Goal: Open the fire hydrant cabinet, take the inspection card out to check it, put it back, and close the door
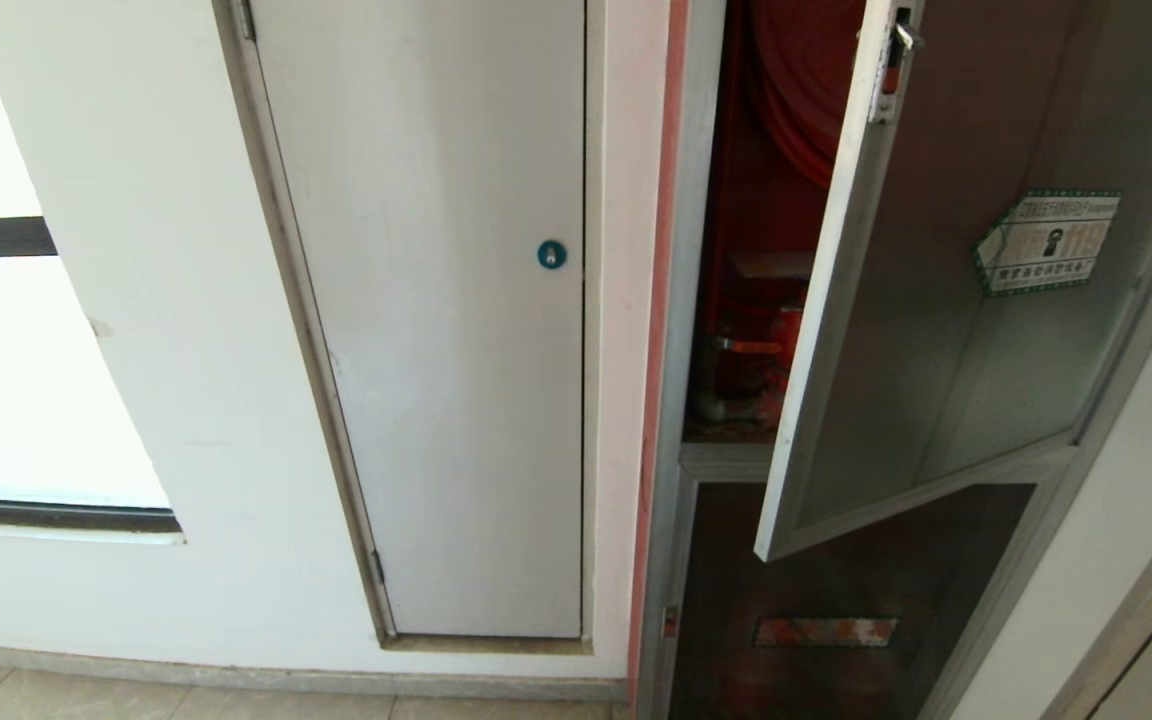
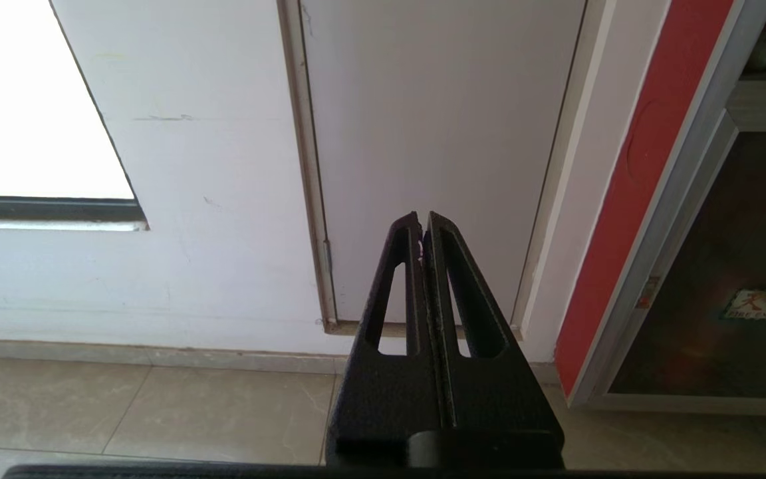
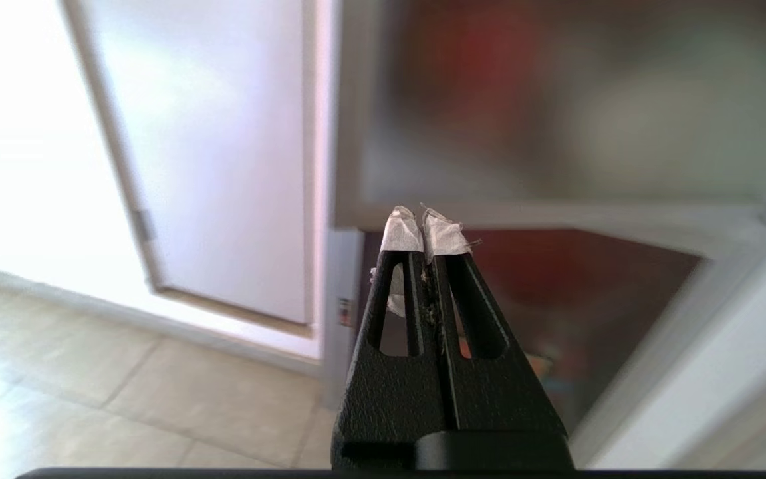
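The fire hydrant cabinet stands at the right of the head view, silver-framed with a red edge strip. Its door, tinted glass with a green-bordered sticker and a red latch, hangs partly open toward me. Inside show the red hose reel and a valve. The inspection card is out of view. My right gripper is shut and empty, its taped tips low in front of the door's lower edge. My left gripper is shut, empty, pointing at the white panel door. Neither arm shows in the head view.
A plain white panel door with a blue round lock stands left of the cabinet. A bright window is at far left. Below the open door is the cabinet's dark lower panel. Beige floor tiles run along the wall.
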`<state>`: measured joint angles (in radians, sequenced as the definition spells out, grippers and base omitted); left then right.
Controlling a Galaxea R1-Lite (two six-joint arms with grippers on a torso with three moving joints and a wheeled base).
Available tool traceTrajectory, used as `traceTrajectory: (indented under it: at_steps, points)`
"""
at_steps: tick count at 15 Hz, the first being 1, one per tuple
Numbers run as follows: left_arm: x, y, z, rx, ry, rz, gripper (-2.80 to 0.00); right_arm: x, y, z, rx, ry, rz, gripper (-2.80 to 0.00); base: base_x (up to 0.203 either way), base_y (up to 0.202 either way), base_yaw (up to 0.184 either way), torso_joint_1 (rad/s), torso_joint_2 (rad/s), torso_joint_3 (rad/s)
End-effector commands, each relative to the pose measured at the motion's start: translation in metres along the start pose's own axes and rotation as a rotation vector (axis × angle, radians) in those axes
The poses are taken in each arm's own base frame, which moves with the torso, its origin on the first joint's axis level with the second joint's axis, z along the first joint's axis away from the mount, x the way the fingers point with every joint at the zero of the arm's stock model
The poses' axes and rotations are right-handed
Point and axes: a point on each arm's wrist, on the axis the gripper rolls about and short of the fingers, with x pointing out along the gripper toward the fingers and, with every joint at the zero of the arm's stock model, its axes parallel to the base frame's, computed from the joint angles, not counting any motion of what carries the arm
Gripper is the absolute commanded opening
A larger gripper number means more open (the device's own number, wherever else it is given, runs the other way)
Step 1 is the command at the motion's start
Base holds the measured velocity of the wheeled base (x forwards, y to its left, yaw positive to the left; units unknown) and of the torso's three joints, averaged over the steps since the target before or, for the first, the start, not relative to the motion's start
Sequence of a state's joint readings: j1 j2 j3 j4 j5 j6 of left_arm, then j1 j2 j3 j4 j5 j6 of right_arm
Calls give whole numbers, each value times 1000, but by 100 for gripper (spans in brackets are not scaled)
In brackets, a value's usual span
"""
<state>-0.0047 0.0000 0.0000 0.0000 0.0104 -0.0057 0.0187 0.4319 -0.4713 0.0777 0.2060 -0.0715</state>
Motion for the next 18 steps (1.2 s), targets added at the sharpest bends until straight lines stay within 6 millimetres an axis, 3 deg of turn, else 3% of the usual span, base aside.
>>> traceTrajectory:
  at_steps: [1, 4, 8, 11, 15, 18]
  points:
    - [0, 0, 0, 0, 0, 0, -280, 49, -10, 22, 19, 79, 63, -280, 0, 0, 0, 0, 0, 0]
    - [0, 0, 0, 0, 0, 0, -280, 102, -13, 38, 50, 87, 173, -280, 0, 0, 0, 0, 0, 0]
    - [0, 0, 0, 0, 2, 0, -280, 171, 5, 67, 196, 94, 293, -280, 0, 0, 0, 0, 0, 0]
    - [0, 0, 0, 0, 1, 0, -280, 214, 31, 67, 262, 123, 329, -280, 0, 0, 0, 0, 0, 0]
    - [0, 0, 0, 0, 0, 0, -280, 265, 96, 61, 257, 39, 241, -280, 0, 0, 0, 0, 0, 0]
    - [0, 0, 0, 0, 2, 0, -280, 277, 116, 74, 213, -43, 129, -280, 0, 0, 0, 0, 0, 0]
